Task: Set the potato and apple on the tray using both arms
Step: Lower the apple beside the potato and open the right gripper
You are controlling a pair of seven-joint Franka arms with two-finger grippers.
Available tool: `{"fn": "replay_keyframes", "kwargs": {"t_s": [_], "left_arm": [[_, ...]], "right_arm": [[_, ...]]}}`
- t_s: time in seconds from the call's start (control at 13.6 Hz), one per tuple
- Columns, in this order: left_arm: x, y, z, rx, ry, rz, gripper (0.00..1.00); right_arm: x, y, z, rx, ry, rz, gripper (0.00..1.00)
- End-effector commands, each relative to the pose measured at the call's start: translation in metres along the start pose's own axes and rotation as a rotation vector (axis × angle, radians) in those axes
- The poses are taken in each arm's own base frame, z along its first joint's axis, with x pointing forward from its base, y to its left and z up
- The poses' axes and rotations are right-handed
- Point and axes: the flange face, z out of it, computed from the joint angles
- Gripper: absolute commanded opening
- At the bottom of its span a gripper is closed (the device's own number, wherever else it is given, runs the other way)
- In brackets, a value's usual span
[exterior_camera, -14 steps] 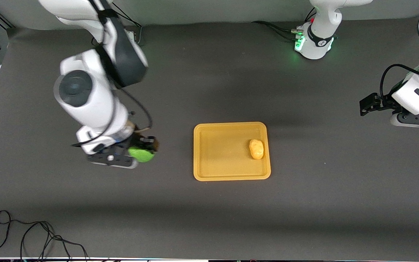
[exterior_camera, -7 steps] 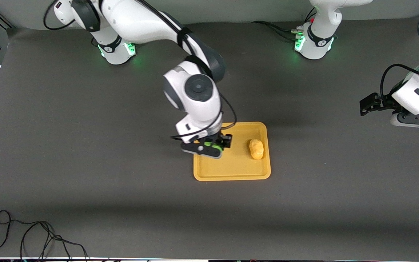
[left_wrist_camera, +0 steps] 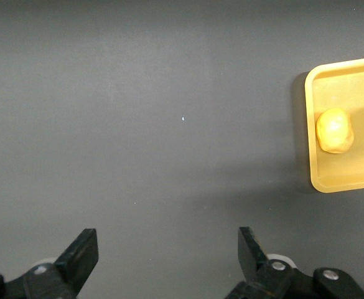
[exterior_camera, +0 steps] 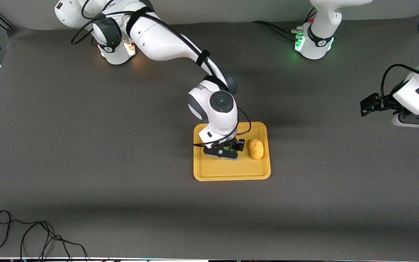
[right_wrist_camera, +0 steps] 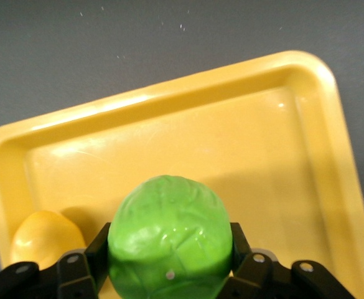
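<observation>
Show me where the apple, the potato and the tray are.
apple (right_wrist_camera: pixel 169 240): right wrist view, middle of its green skin.
potato (exterior_camera: pixel 256 149): front view, its middle.
tray (exterior_camera: pixel 231 171): front view, bare floor near the camera-side rim.

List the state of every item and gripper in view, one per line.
potato: lying on the tray, toward the left arm's end.
apple: clamped in the right gripper, over the tray.
tray: flat on the table, holding the potato.
right gripper: shut on the apple, over the tray.
left gripper: open, empty, waiting over bare table away from the tray.
</observation>
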Motion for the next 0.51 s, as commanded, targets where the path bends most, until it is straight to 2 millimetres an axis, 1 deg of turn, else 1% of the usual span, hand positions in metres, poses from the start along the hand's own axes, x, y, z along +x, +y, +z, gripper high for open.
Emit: {"fn": "replay_keyframes", "kwargs": {"t_s": [0.0,0.07,0.15,0.22,0.29,0.44], "left_arm": [[-0.002,-0.001,-0.006,-0.008,0.019,0.012,1.0],[-0.002,-0.001,-0.006,-0.008,0.019,0.012,1.0],[-0.002,-0.001,-0.006,-0.006,0.018,0.012,1.0],[-0.002,-0.001,-0.005,-0.008,0.015,0.012,1.0],[-0.002,-0.001,-0.004,-0.008,0.015,0.012,1.0],[-0.001,-0.001,-0.004,-0.008,0.016,0.012,1.0]], "right_arm": [[-0.014,-0.014,0.019,0.023,0.036,-0.038,0.55],[-0.017,-0.013,0.025,0.019,0.034,-0.04,0.55],[-0.017,-0.013,0.026,0.019,0.034,-0.041,0.62],[-0.018,-0.013,0.029,0.017,0.033,-0.039,0.85],[-0.018,-0.013,0.029,0.015,0.033,-0.043,0.99],[-0.019,-0.012,0.032,0.007,0.036,-0.047,0.99]]}}
